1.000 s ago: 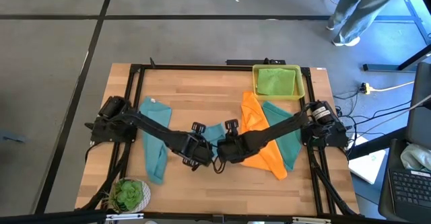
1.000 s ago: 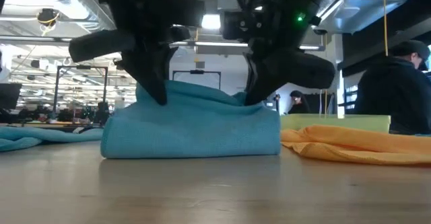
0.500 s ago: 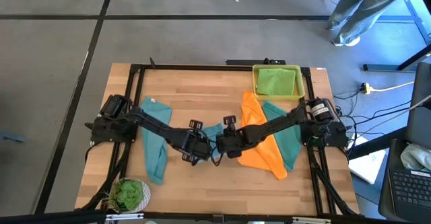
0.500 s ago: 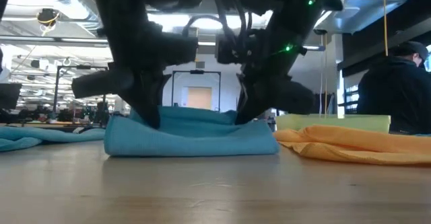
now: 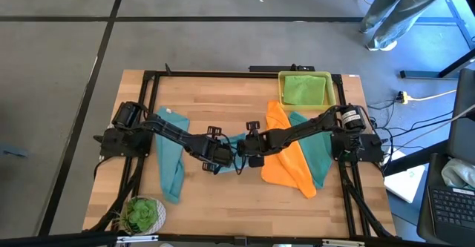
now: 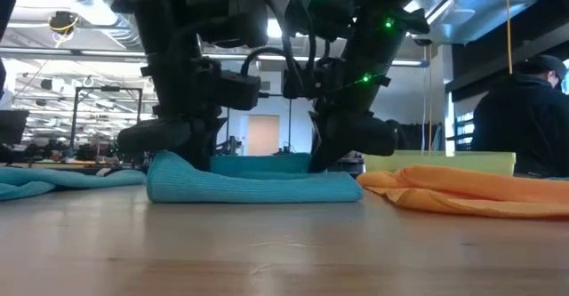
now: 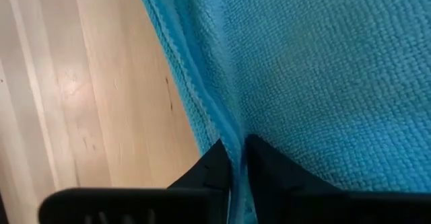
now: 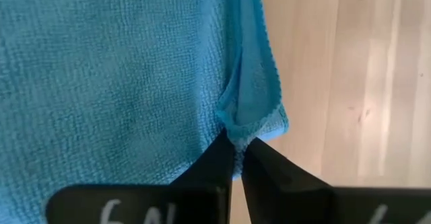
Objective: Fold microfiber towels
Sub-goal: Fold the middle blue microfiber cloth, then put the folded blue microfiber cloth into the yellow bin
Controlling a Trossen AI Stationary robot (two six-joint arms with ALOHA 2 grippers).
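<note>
At the table's left a teal towel (image 5: pixel 169 158) lies lengthwise front to back. At centre, the folded light blue towel (image 6: pixel 253 185) lies flat, long axis left-right. The left gripper (image 7: pixel 235 158) pinches its left edge, the right gripper (image 8: pixel 237 150) its right corner. The orange towel (image 5: pixel 286 158) lies just right over another teal towel (image 5: pixel 318 152); a lime green towel (image 5: pixel 304 90) fills the yellow tray (image 5: pixel 331 91).

1. Even, bright overhead light falls on the bench (image 5: pixel 223 106), with soft shadows.
2. In the low view, ceiling lamps (image 6: pixel 280 29) glare, leaving the arms backlit silhouettes.
3. The near bench surface there is blurred.
4. Wrist views show crisp cloth weave.
</note>
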